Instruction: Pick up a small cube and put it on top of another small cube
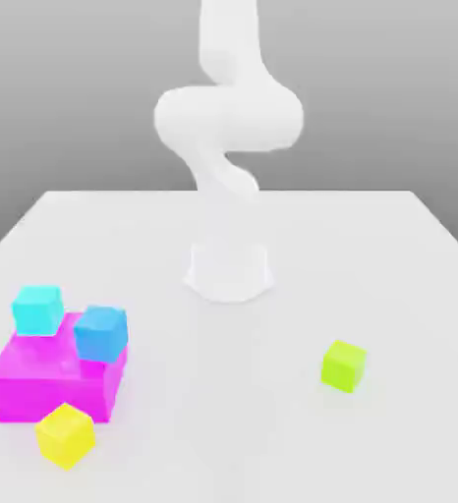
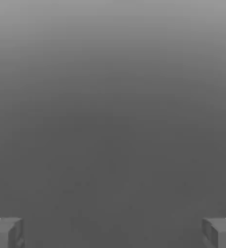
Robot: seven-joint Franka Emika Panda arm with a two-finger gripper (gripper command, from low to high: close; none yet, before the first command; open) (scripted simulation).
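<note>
Exterior view: we see the small lime-green cube (image 1: 343, 366) resting on the pale table (image 1: 223, 413), toward four o'clock from the arm's base (image 1: 229, 275).
Cube and claw: we cannot tell the exact direction or gap from the claw (image 2: 113, 233) to the lime-green cube; the cube lies apart from the arm (image 1: 229, 118), on the table.
Magenta block: we find it (image 1: 51, 396) toward eight o'clock from the base, with the cyan cube (image 1: 37, 310) near its eleven o'clock corner and the blue cube (image 1: 100, 334) toward its one o'clock side.
Yellow cube: we see it (image 1: 65, 436) by the block's six o'clock side, hiding a bit of its face; we cannot tell whether they touch.
Hard to make out: the arm is cut off at twelve o'clock, and its white links blend together, as does the base with the table.
Claw: released, its fingers (image 2: 1, 235) spread wide in the hand view, plain grey between them.
</note>
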